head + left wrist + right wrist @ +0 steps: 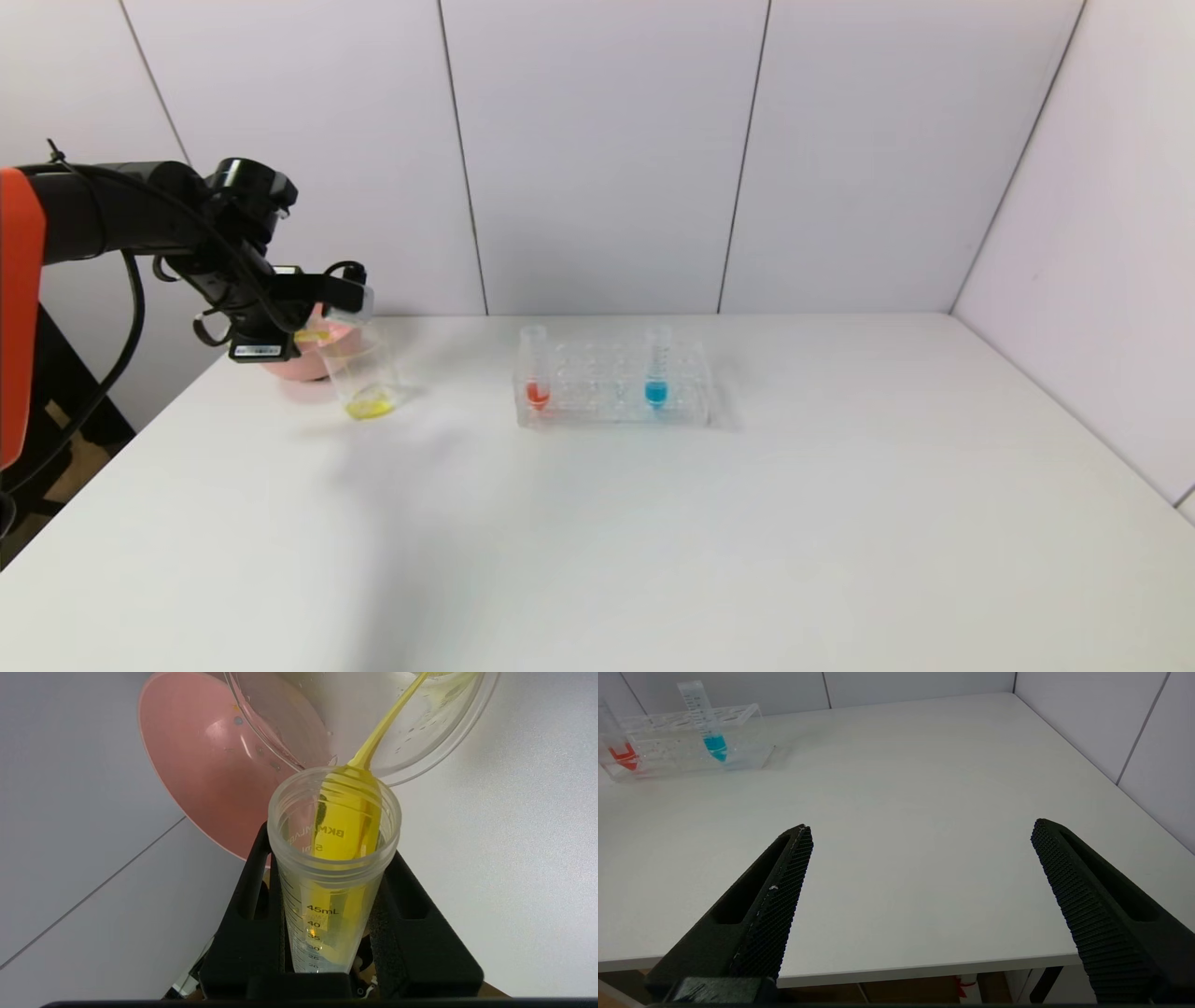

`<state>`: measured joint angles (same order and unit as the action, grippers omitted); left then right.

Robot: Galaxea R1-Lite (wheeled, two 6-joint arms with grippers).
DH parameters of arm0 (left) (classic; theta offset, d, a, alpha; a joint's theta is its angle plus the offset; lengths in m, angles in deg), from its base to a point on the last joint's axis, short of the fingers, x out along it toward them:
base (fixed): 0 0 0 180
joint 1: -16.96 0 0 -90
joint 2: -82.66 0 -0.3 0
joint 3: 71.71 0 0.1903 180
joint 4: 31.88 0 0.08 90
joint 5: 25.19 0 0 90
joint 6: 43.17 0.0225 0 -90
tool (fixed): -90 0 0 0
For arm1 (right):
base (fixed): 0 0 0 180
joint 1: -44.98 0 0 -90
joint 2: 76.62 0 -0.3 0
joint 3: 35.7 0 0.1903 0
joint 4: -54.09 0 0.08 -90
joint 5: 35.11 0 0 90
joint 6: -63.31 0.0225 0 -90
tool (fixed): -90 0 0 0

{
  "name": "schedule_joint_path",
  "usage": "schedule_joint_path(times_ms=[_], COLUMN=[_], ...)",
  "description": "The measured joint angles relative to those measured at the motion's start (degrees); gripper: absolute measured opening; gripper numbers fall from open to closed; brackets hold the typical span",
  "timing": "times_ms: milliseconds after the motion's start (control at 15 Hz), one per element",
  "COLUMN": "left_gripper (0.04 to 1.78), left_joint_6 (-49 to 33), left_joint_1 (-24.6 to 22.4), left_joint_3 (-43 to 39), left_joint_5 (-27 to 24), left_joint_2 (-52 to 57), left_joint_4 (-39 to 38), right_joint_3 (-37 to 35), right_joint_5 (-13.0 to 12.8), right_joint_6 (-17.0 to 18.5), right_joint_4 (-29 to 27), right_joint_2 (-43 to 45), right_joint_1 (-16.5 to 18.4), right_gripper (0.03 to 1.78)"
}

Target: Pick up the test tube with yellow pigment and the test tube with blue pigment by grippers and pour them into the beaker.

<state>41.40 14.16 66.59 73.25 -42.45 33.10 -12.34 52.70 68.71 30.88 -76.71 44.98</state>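
My left gripper point(322, 317) is shut on the test tube with yellow pigment point(334, 868) and holds it tipped, mouth down, over the beaker point(359, 373). In the left wrist view a yellow stream runs from the tube's mouth into the beaker point(462, 728). Yellow liquid lies in the beaker's bottom. The test tube with blue pigment point(657, 371) stands upright in the clear rack point(611, 397); it also shows in the right wrist view point(707, 723). My right gripper point(920, 830) is open and empty over the table's front right edge, out of the head view.
A pink bowl point(289, 362) stands right behind the beaker at the table's left edge; it also shows in the left wrist view point(201, 765). A red-liquid tube point(536, 373) stands at the rack's left end. White walls close off the back and right.
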Motion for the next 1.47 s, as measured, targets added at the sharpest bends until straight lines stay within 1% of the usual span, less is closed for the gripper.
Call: schedule_joint_path(times_ms=[1133,1467], left_gripper=[0.52,0.52], left_joint_6=[-0.37,-0.06], left_joint_1=[1.68,2.67], left_joint_3=[0.28,0.28], left_joint_5=[3.83,6.72], left_joint_2=[0.06,0.41], left_joint_4=[-0.28,-2.34], right_joint_3=[0.0,0.0], right_joint_5=[0.0,0.0], right_joint_6=[0.0,0.02], right_joint_4=[0.0,0.0], right_joint_2=[0.0,0.0], right_joint_1=[0.0,0.0], right_gripper=[1.71,1.71])
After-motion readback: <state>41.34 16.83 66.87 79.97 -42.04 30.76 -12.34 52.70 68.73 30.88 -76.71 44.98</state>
